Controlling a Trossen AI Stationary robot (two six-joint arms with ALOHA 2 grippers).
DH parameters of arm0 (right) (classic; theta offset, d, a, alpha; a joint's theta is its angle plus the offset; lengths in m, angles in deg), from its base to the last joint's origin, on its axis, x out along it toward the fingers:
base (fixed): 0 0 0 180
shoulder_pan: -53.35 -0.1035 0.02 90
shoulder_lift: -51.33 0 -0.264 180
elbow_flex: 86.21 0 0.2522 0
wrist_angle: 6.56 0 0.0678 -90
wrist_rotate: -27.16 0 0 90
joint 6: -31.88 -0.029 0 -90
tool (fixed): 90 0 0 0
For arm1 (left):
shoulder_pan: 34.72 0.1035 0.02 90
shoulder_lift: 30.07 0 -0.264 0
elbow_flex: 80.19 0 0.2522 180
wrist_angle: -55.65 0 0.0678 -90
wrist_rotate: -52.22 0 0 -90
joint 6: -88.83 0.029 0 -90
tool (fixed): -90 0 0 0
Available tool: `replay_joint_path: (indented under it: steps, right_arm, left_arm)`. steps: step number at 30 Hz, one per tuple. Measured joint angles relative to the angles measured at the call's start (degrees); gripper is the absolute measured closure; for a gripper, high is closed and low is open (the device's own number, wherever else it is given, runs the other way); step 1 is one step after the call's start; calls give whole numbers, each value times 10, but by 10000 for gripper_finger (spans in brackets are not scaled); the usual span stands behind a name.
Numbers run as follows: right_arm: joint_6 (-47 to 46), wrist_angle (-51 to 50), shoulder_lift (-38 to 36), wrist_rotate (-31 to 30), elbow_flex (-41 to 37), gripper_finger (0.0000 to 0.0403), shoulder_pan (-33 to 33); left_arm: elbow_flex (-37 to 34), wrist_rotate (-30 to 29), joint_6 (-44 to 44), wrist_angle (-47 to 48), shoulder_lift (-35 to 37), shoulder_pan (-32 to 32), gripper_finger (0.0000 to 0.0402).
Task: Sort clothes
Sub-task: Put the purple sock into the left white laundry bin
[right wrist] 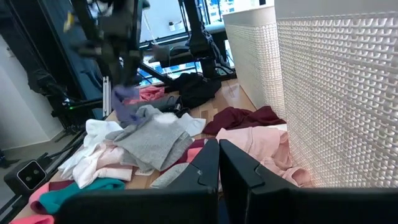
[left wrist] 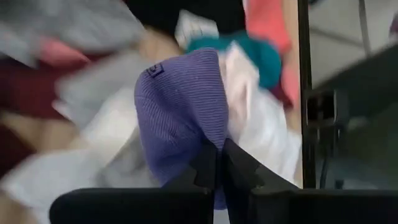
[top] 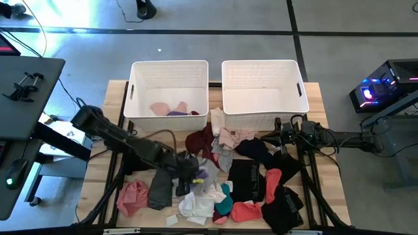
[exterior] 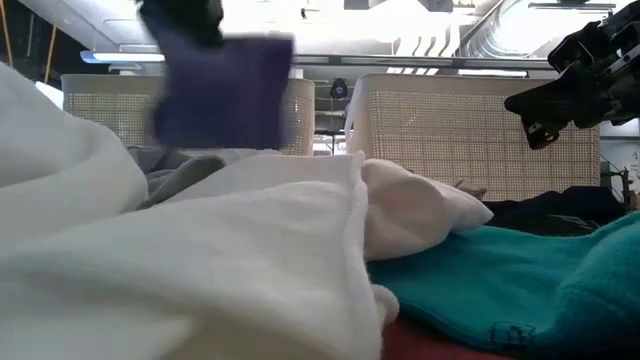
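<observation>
Gripping a lavender garment (left wrist: 180,106) between pressed-together fingers, the left pincer (top: 186,175) holds it just above the heap of clothes (top: 248,170) at the counter's (top: 326,163) front, with the piece hanging free in the low view. The right pincer (top: 282,134) waits shut and empty near the right basket (top: 264,91). The step looks like a pick made good; next the arm would need to carry the piece back to the left basket (top: 170,88), where a similar purple item already lies, and let go.
</observation>
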Motion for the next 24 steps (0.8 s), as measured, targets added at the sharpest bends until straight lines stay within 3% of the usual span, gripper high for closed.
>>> replay_joint_path:
  steps: [8, 16, 19, 24]
  right_arm:
    - [0, 0, 0, 0, 0, 402, 0]
    - [0, 0, 0, 0, 0, 402, 0]
    - [0, 0, 0, 0, 0, 402, 0]
    - [0, 0, 0, 0, 0, 402, 0]
  left_arm:
    - [38, -225, -8, -3, 97, 35, 401]
    - [47, -422, 141, -39, 188, 103, 401]
    - [41, -458, 176, -34, 209, 149, 400]
    - [18, -442, 139, -9, 221, 249, 396]
